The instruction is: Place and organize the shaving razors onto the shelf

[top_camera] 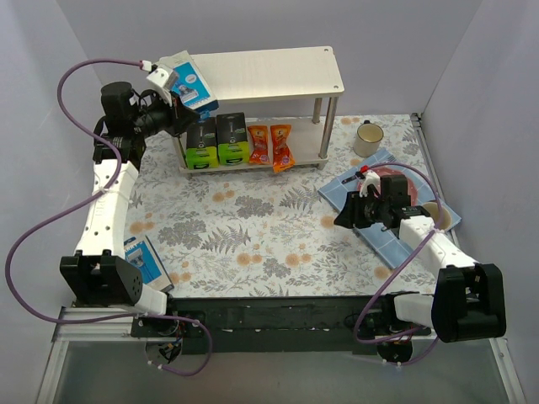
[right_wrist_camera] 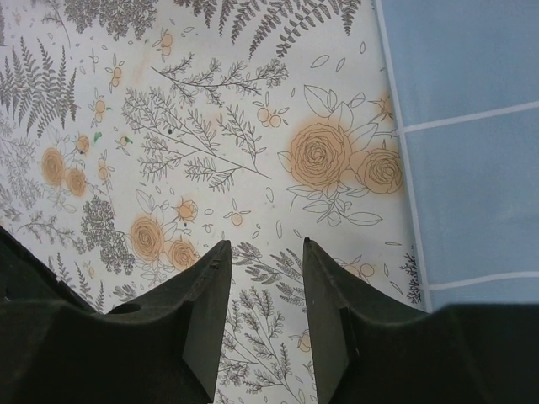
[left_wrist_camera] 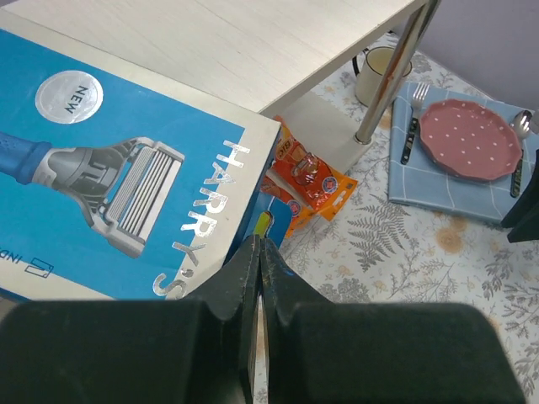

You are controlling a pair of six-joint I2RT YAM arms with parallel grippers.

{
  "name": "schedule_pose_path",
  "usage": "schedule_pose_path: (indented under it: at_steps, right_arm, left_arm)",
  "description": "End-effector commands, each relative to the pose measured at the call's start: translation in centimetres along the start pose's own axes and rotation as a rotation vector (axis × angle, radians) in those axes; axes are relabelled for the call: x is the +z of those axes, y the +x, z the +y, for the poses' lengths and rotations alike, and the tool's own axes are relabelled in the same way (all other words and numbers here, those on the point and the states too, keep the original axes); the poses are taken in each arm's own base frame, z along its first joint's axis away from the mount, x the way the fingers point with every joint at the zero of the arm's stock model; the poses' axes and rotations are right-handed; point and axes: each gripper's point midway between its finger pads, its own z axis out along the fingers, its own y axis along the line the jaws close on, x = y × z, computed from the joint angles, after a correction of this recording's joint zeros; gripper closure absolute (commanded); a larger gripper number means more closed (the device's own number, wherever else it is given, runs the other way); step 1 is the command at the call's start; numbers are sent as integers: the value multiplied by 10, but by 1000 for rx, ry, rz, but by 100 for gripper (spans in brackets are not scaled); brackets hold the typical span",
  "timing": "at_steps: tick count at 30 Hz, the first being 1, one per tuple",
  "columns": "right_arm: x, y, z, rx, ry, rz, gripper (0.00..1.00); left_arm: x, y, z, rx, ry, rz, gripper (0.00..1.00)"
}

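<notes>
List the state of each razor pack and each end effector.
Blue box, lying on the shelf's top board, overhanging its left end.
Second blue box, flat on the table.
Black boxes, upright on the lower board.
Orange packets, on the lower board.
Left end effector, shut beside the blue box.
Right end effector, open, empty.
</notes>
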Motion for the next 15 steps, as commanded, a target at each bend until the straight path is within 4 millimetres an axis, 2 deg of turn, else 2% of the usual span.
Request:
schedule_pose_path:
  at_steps: [1,7,15]
  right_arm:
    - [-4,-10,-2,-1,-6,-49,53]
    - [-2,-11,-5,12,-7,-49,53]
    - [1,-10,-7,24,-11,-46,53]
  left_arm:
    - [-2,-16,22,37,-114,-22,100]
    - [-5,-17,40,113,-197,-7,100]
    - [-17,-23,41,193,-238,-5,100]
